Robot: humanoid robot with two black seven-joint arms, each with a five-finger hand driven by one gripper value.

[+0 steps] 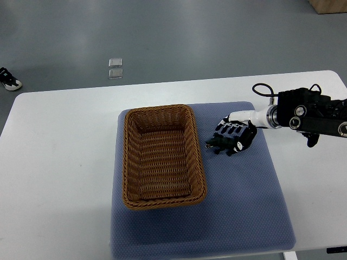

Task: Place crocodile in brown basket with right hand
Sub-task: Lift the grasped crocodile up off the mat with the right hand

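Right robot hand [237, 135]: reaches in from the right edge, low over the mat, fingers curled down around the crocodile and gripping it.
Crocodile [215, 144]: dark green, one end poking out leftward from under the fingers, just right of the basket and not touching it. I can't tell if it's lifted off the mat.
Brown basket [130, 162]: rectangular wicker, sitting on the mat's left part.
Blue mat [244, 206]: spread across the counter's middle, under the basket and the crocodile.
Counter [54, 162]: white, carrying the mat.
Shoe [8, 80]: on the grey floor at the far left edge.
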